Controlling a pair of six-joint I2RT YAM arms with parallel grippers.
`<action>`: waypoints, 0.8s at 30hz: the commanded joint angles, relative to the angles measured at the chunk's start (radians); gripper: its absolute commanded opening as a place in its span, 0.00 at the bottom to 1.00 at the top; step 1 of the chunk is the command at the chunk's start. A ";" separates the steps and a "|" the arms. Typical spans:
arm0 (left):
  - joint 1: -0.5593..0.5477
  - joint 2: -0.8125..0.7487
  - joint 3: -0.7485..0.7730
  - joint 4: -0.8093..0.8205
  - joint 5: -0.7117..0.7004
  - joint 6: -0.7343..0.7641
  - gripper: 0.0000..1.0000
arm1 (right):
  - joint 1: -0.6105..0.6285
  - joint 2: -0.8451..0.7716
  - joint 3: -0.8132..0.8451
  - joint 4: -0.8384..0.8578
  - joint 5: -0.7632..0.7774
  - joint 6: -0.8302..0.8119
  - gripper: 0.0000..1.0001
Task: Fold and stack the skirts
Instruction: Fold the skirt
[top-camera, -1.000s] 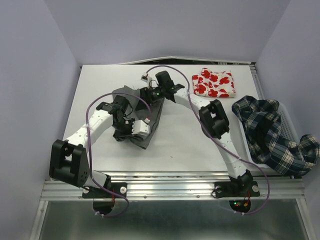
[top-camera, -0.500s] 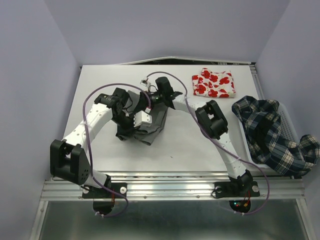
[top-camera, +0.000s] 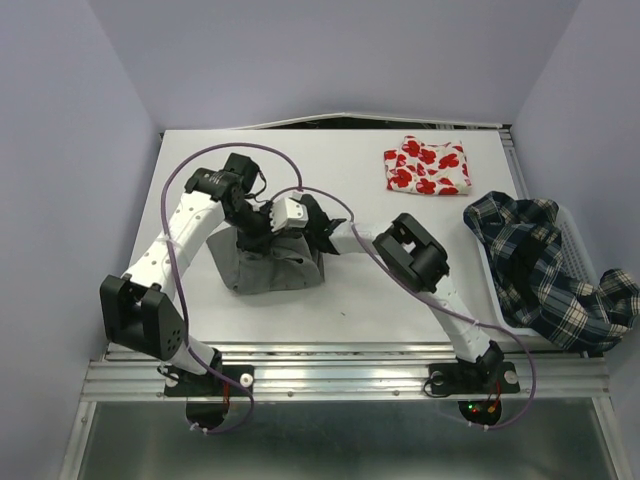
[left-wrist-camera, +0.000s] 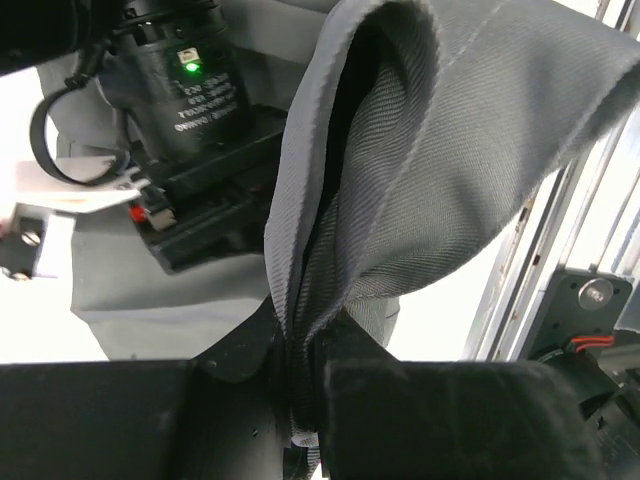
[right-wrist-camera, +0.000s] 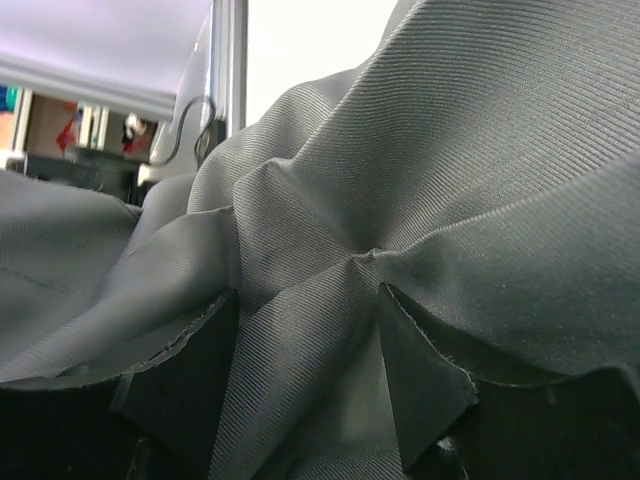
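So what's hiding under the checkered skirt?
A white mesh basket peeks out from under the plaid skirt. The skirt covers the inside of the basket, so nothing in there can be seen.

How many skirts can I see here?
3. The red-print skirt lies folded at the far right, the grey skirt mid-table, the plaid skirt heaped on the basket at right. More could hide beneath.

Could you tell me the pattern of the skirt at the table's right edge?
Dark plaid skirt, clearest in top external view.

Grey skirt (right-wrist-camera: 450, 150): matt twill cloth with fine diagonal ribs. Plaid skirt (top-camera: 530, 270): soft woven cloth. Bench (top-camera: 400, 300): smooth, matt white. Rail (top-camera: 350, 375): grooved, dull-shining metal.
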 joint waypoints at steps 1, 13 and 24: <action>-0.005 -0.008 0.007 -0.007 0.012 0.020 0.00 | 0.022 -0.041 -0.038 -0.023 -0.001 -0.003 0.66; -0.007 -0.094 -0.215 -0.007 0.045 0.067 0.00 | -0.119 -0.024 0.309 -0.192 0.111 -0.103 0.81; -0.027 -0.120 -0.225 -0.012 0.057 0.037 0.00 | -0.194 0.125 0.481 -0.192 0.249 -0.123 0.62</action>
